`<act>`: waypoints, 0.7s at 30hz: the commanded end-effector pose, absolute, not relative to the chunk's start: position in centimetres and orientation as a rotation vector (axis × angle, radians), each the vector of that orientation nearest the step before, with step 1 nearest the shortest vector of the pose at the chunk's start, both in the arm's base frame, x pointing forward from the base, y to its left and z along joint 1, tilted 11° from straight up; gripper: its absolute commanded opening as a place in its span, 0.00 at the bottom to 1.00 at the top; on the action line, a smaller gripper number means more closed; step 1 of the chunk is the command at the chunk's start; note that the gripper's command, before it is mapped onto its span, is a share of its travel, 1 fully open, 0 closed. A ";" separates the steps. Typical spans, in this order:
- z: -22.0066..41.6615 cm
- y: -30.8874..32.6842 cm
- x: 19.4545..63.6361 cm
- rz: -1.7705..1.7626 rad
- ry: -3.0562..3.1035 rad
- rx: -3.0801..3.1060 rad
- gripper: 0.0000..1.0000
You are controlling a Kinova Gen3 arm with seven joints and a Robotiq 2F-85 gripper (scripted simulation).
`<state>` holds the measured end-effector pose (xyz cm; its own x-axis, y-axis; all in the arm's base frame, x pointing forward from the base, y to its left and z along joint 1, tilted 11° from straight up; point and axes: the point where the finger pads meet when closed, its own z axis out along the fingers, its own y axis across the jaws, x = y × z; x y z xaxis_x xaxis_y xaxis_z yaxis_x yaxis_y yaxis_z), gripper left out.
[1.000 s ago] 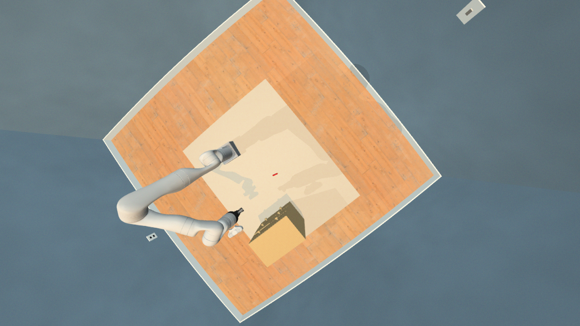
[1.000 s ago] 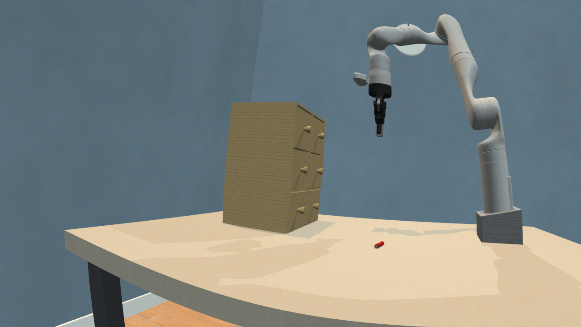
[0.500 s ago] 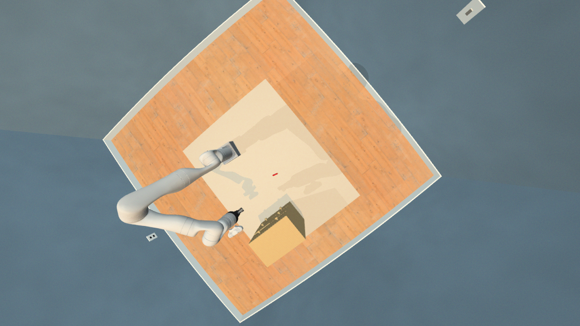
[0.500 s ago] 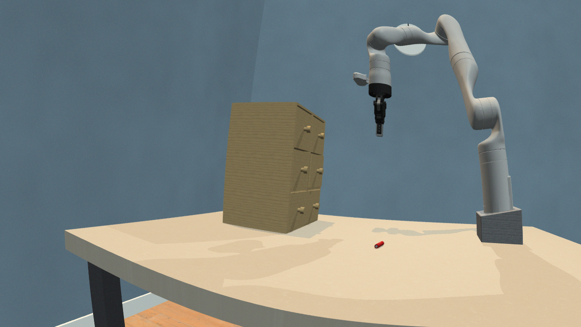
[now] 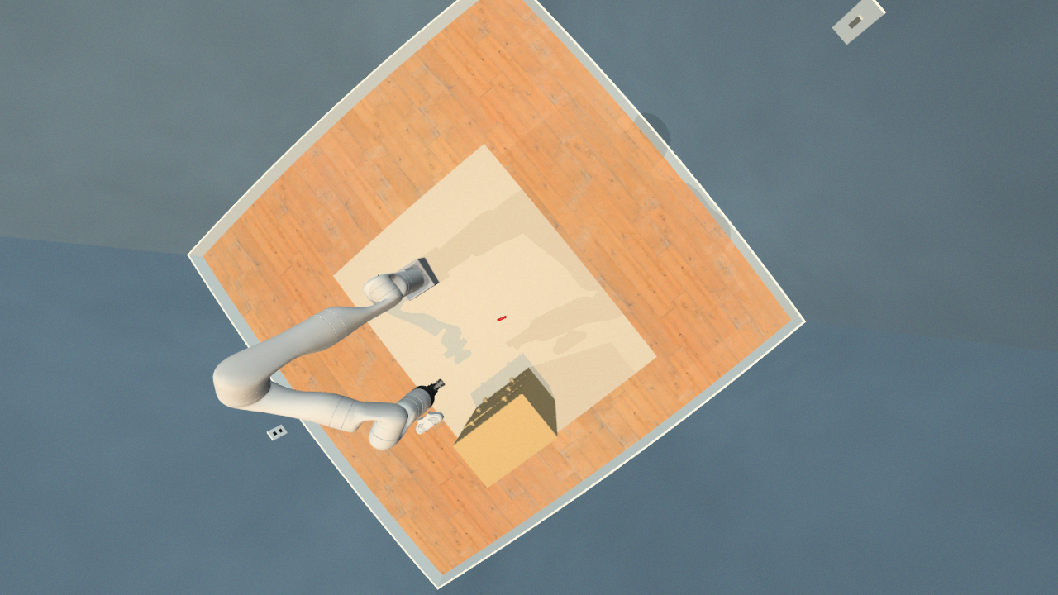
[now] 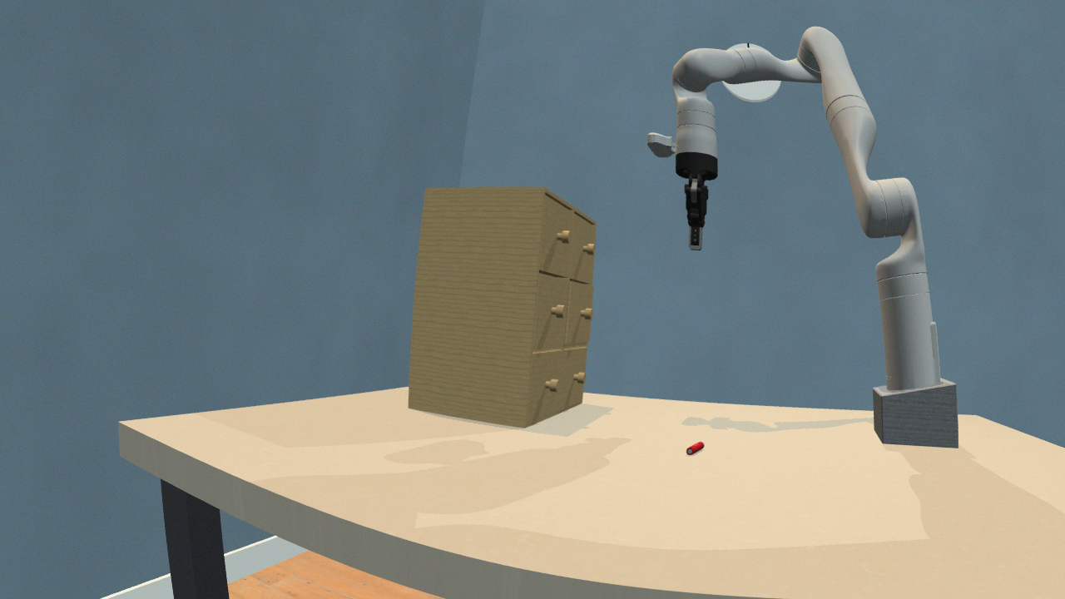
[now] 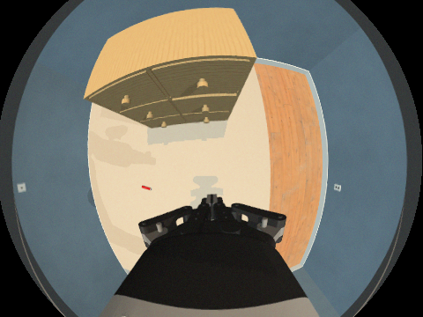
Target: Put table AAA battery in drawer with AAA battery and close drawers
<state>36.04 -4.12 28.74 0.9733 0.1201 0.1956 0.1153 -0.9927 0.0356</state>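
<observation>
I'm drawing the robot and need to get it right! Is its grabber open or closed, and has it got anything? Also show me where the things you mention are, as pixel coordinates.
Gripper (image 5: 440, 383) (image 6: 695, 248) (image 7: 212, 200): closed, holding nothing.
</observation>
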 end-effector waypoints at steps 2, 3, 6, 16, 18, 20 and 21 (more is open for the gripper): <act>28.8 -4.0 35.9 0.301 0.185 3.103 0.00; 28.8 -4.0 35.9 0.301 0.185 3.103 0.00; 28.8 -3.5 35.9 0.301 0.185 3.103 0.00; 28.7 3.1 36.1 0.303 0.185 3.102 0.00; 28.7 3.1 36.1 0.303 0.185 3.102 0.00; 28.7 4.9 36.1 0.304 0.185 3.102 0.00; 28.7 5.8 36.1 0.304 0.185 3.102 0.00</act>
